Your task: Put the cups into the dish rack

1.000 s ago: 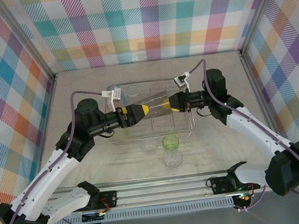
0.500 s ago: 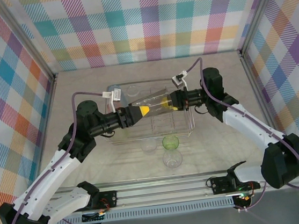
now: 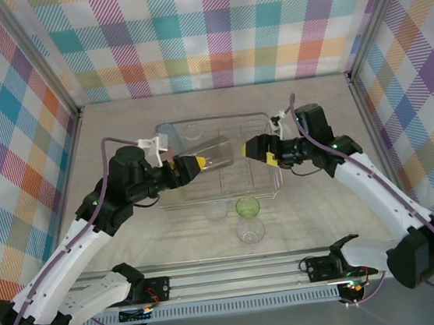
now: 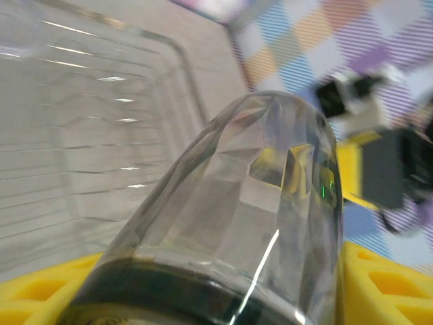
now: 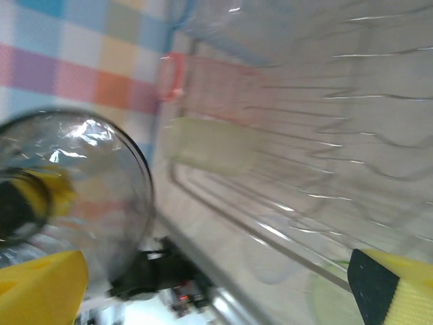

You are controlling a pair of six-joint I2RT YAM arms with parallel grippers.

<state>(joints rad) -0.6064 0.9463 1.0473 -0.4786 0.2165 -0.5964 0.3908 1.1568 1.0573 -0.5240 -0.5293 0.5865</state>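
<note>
while the left gripper is grasping the smoky grey cup by its base, the cup lies on its side in the air, above the middle of the dish rack. the right gripper is released, with jaws wide. it is just beside the mouth of the cup and does not touch it. i judge that the step in hand is to set this cup into the rack. to do it well, the left wrist should turn the mouth downward, lower slowly between the wires, and let go only when the rim rests. the right arm should give place. a green cup and two clear ones stand on the beige table, near the front side of the rack. checked walls of many colours close the table on three sides.
</note>
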